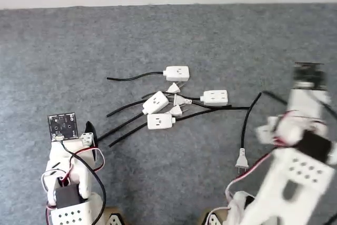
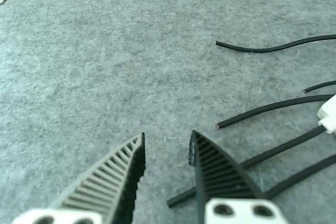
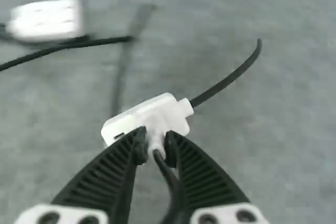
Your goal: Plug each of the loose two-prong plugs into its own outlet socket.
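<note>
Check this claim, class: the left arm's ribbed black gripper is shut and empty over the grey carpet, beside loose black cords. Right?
Wrong in one respect: the left wrist view shows the ribbed black left gripper open, fingers apart. It is indeed empty over the grey carpet, beside loose black cords.

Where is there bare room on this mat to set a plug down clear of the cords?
Free: the wide strip of mat beyond the farthest outlet; also the near middle, between the left arm and the lone plug. Crowded: the centre, where outlets, plugs and cords tangle.
</note>
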